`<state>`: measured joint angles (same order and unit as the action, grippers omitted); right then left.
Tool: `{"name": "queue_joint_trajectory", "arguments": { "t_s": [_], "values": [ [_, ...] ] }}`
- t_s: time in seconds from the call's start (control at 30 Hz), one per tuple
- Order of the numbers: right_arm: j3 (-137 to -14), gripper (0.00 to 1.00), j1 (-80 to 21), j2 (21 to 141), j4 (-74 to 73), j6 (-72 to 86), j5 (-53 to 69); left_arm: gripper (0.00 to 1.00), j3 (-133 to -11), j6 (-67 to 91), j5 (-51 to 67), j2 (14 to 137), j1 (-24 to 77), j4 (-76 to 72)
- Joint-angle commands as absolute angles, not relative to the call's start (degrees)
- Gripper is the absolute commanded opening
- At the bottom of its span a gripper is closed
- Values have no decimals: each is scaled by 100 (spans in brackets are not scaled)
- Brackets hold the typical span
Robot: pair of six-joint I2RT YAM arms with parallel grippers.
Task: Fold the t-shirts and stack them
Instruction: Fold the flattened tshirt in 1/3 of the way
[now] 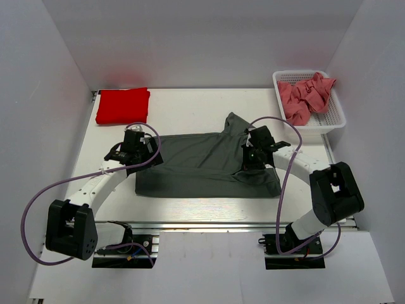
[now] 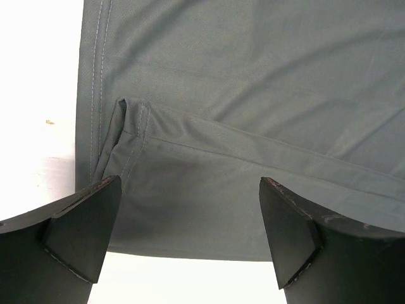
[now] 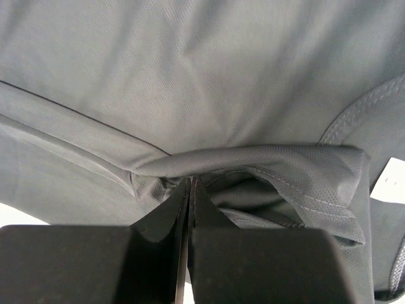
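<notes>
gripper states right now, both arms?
Left gripper: open, holding nothing, at the grey t-shirt edge.
Right gripper: closed on a fold of the grey t-shirt.

The white table (image 1: 190, 107) carries three things. A grey shirt (image 1: 202, 168) lies spread across its middle, partly folded, with one end bunched toward the far side. A red shirt (image 1: 123, 105) sits folded at the far left corner. A white basket (image 1: 323, 128) stands at the far right corner
</notes>
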<state>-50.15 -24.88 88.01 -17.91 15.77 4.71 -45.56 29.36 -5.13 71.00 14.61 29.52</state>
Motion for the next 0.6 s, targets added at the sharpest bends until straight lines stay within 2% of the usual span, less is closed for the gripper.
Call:
{"name": "queue_joint_trajectory", "arguments": {
  "t_s": [0.0,0.33,0.4,0.43,0.53,0.57],
  "values": [
    [-5343,0,-2531,8762,-1644,1389,580,100,-4553,2900,-457,7066,1433,2839],
    [-6415,0,-2637,9579,-2074,554,176,100,-4553,2900,-457,7066,1433,2839],
    [-6643,5,-2654,9729,-2171,536,158,100,-4553,2900,-457,7066,1433,2839],
    [-6697,25,-2646,9895,-2232,527,167,100,-4605,2900,-457,7066,1433,2900],
    [-6925,45,-2681,10037,-2329,527,167,100,-4605,2900,-457,7119,1433,2953],
    [-6978,57,-2689,10063,-2329,571,167,100,-4658,2900,-457,7119,1433,2953]
  ]
}}
